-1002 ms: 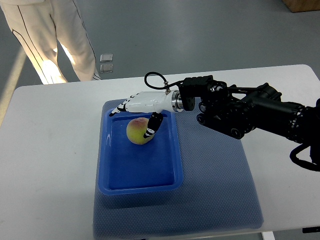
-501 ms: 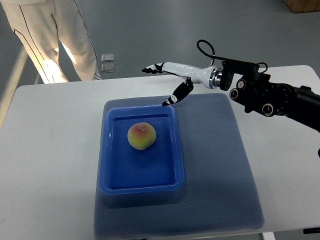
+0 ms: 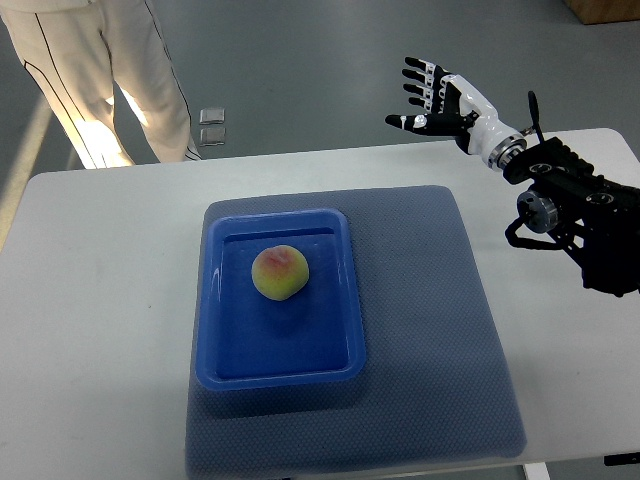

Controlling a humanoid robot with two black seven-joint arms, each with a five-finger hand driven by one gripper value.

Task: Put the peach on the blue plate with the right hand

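Since the earlier frames the right hand [image 3: 440, 98] has pulled way back: it was down over the plate with a finger on the fruit, then lifted off to the far rim, and now it's up past the far edge of the white table [image 3: 100, 270], well apart from everything. Its fingers are spread wide, palm showing, holding nothing at all. The black arm behind it comes in from the right edge.

The peach [image 3: 280, 273] hasn't budged since it was let go. It sits by itself inside the blue plate [image 3: 345, 330], more of a shallow rectangular tray really, a bit toward the far half and roughly centred side to side, reddish blush facing up. The plate rests on the left part of a blue-grey mat [image 3: 440, 340] laid over the table.

A person in pale trousers [image 3: 110, 70] stands on the floor beyond the table, top left.
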